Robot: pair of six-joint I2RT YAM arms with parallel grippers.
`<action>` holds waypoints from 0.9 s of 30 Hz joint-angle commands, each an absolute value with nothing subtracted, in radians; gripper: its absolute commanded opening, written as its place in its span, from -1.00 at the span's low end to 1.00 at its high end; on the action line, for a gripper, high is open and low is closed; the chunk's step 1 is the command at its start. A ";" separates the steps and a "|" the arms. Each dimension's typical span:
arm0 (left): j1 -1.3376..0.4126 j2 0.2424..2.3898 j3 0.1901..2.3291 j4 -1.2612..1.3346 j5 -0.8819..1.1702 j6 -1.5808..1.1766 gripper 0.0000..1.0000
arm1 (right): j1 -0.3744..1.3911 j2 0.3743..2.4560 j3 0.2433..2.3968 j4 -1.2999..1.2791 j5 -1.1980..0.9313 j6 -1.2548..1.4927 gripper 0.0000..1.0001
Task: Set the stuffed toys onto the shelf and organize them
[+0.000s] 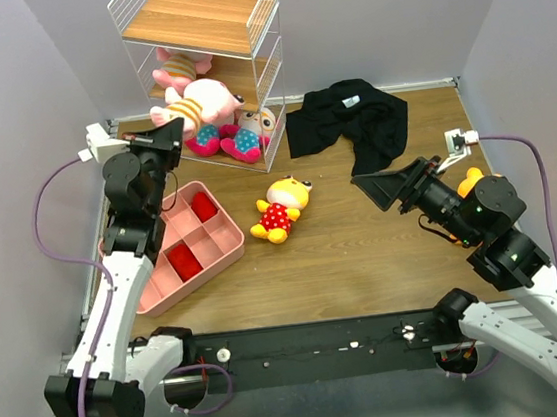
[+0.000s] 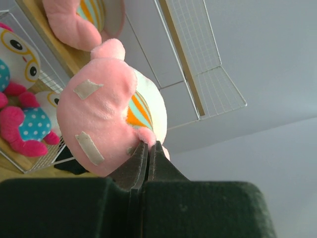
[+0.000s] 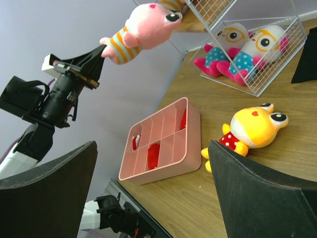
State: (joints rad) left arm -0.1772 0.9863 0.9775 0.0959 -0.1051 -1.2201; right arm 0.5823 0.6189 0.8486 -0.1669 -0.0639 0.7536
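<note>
Your left gripper [image 2: 147,148] has its fingers pinched tight on one small limb of a pink doll [image 1: 204,101]. The doll hangs in the air right at the front of the shelf [image 1: 198,16], level with the middle tier. From above it overlaps that tier's wire front, so I can't say for sure whether it is already past the rim or just outside it. That thin hold is your main worry: the body sits well off to one side of the fingers. A quick wrist turn could swing it or let the limb slide out, and it would likely drop to the table [image 1: 365,259] in front of the shelf. The second pink doll [image 1: 177,71] lies on the middle board, so pushing in too deep could shove it against the back wire or crowd the spot you want. Catching the wire rim with the doll or the fingers could drag the light shelf and disturb the two white-faced dolls [image 1: 240,137] on the bottom tier. Your right gripper [image 1: 372,186] hangs with its fingers spread wide, holding nothing, near a yellow doll [image 1: 280,206] lying on the table between the pink tray [image 1: 161,282] and the black cloth [image 1: 349,120]. The other yellow doll [image 1: 470,183] is tucked behind that arm, where an elbow sweep could knock it away.
</note>
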 commanded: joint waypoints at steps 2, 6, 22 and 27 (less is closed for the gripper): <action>-0.205 1.072 1.012 0.265 -0.150 -1.219 -1.00 | 0.578 0.597 0.830 -0.183 -0.023 0.730 1.00; -0.233 1.134 1.009 0.357 -0.170 -1.226 -1.00 | 0.578 0.592 0.821 -0.184 -0.014 0.726 1.00; -0.337 1.419 1.000 0.718 -0.301 -1.240 -1.00 | 0.578 0.600 0.821 -0.190 0.028 0.680 1.00; -0.339 1.512 1.061 0.775 -0.269 -1.206 -1.00 | 0.578 0.588 0.821 -0.195 0.035 0.670 1.00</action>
State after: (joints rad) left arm -0.3298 1.4498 0.9920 0.6506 -0.2535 -1.2404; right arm 0.5823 0.6037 0.8207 -0.1745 -0.0090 0.6987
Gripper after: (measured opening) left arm 0.014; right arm 0.998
